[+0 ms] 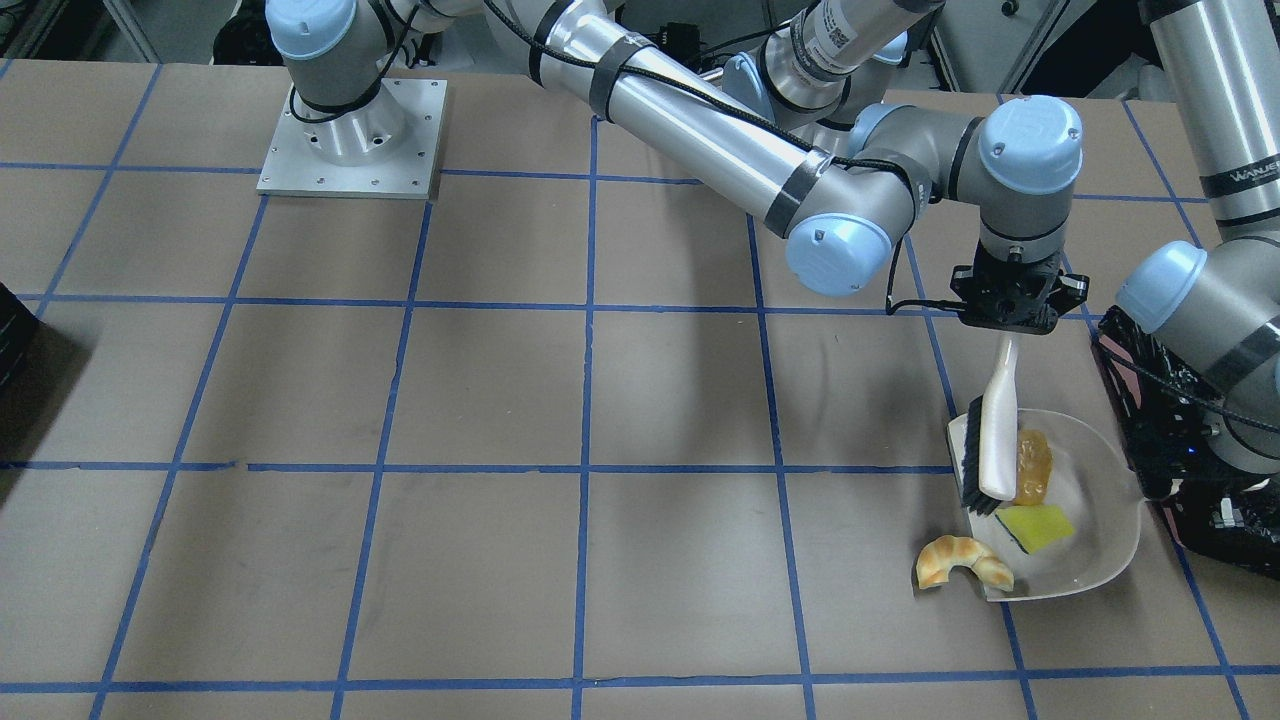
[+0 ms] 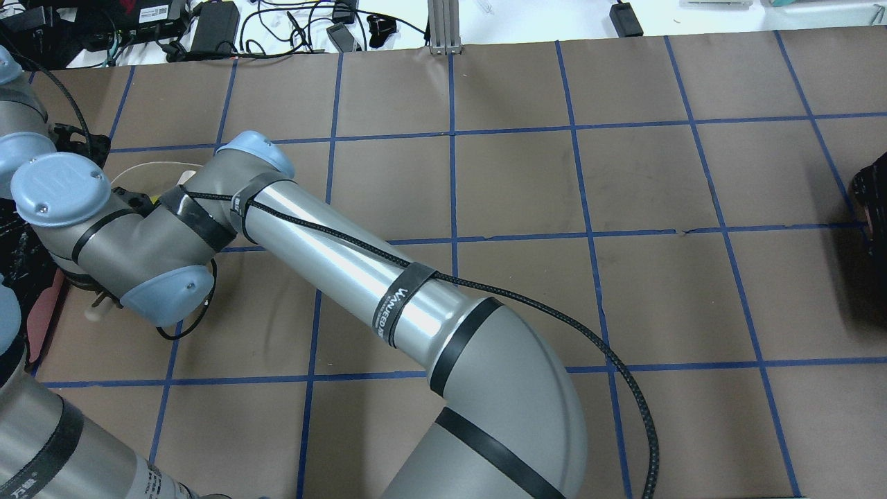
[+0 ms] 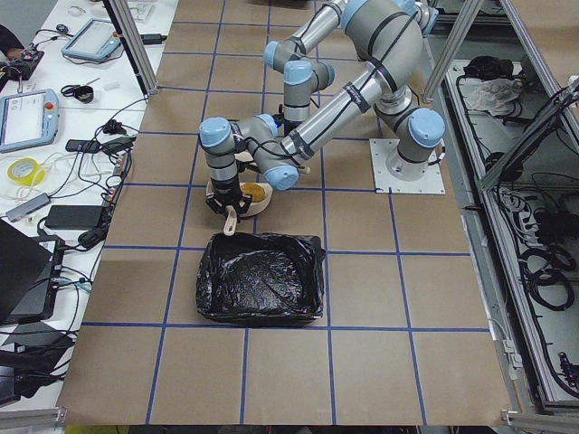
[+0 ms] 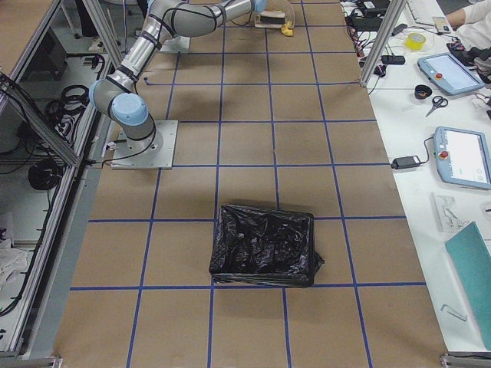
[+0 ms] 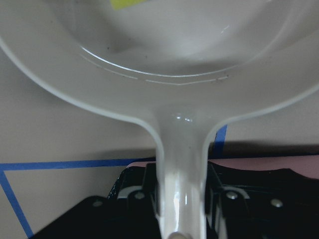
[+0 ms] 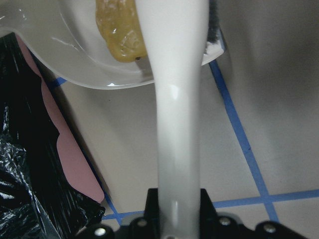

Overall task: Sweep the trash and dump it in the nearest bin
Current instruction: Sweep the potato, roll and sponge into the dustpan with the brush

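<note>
right gripper (image 1: 1010, 322): clamped on the top of the brush handle, pointing down at the table (image 1: 600, 400).
left gripper (image 5: 181, 201): fingers tight on both sides of the dustpan handle; the wrist view and the left view show it, in the front view the gripper is dark against the black bin.
brush (image 1: 998, 430): white, hangs straight below the right gripper. Its head is over the dustpan's near rim, with the dark bristles on the side away from the bin.
dustpan (image 1: 1098, 500): white, tilted with its handle held up off the table, reaching out ahead of the left gripper.
oval (image 1: 1033, 467): inside the dustpan, touching the brush head, below the right gripper.
wedge (image 1: 1036, 527): inside the dustpan, just past the brush tip.
croissant (image 1: 960, 561): on the table outside the dustpan, against its open lip, farthest from both grippers.
bin (image 3: 261, 276): black bag, pink side. It sits just behind the left gripper and beside the right one.
</note>
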### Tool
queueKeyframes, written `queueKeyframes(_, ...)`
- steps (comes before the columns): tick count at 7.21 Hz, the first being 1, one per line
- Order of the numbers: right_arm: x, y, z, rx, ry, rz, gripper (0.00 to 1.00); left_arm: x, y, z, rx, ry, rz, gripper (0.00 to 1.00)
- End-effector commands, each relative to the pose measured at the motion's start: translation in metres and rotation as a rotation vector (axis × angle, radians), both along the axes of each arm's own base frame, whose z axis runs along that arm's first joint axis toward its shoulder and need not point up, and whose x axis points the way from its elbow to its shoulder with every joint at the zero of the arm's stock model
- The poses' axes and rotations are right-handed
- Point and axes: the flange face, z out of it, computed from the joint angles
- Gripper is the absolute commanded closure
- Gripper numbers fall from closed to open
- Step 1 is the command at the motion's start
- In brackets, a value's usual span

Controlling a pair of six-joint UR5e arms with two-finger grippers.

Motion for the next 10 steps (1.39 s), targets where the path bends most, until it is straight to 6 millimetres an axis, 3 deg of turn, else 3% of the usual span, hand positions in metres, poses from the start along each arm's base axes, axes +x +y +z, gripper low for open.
queueKeyframes(1,-0.027,-0.021,-0.013,-0.007,0.079,0.030,1.00,0.000,0.000,0.000,0.001,-0.001,0.000,1.00)
queueKeyframes(2,-0.052,-0.047,-0.026,-0.020,0.149,0.001,1.00,0.000,0.000,-0.001,0.002,0.000,0.002,1.00)
queueKeyframes(4,-0.100,-0.112,-0.033,0.083,0.114,-0.147,1.00,0.000,0.000,-0.001,0.000,0.000,0.000,1.00)
queueKeyframes(5,-0.109,-0.126,-0.034,0.074,0.108,-0.135,1.00,0.000,0.001,-0.001,0.001,0.001,0.000,1.00)
queueKeyframes(7,-0.108,-0.130,-0.061,0.011,0.130,0.048,1.00,0.000,0.001,-0.001,0.001,0.001,0.000,1.00)
queueKeyframes(8,-0.109,-0.131,-0.063,-0.013,0.135,0.101,1.00,0.000,0.001,-0.001,0.002,0.000,0.000,1.00)
queueKeyframes(10,-0.105,-0.135,-0.082,-0.004,0.133,0.108,1.00,0.000,0.001,-0.001,0.002,0.000,0.000,1.00)
